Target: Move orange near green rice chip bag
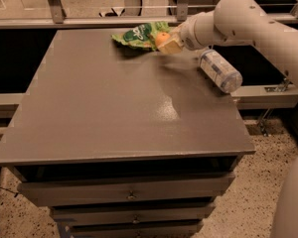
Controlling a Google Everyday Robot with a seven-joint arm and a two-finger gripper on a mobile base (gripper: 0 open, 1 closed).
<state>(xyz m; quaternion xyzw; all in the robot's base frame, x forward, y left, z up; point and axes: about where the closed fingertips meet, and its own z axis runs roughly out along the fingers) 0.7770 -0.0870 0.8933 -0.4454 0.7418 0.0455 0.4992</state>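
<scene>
The orange (162, 37) is a small bright-orange fruit held in my gripper (166, 42), whose pale fingers are shut around it. It hangs just above the far part of the grey table (114, 113), right beside the green rice chip bag (138, 34). The bag is crumpled and flat with white lettering, lying at the table's far edge, just left of the orange. My white arm reaches in from the upper right.
A clear plastic water bottle (219, 70) lies on its side near the table's right edge, below the arm. The table has drawers in front. A metal rail and glass run behind the far edge.
</scene>
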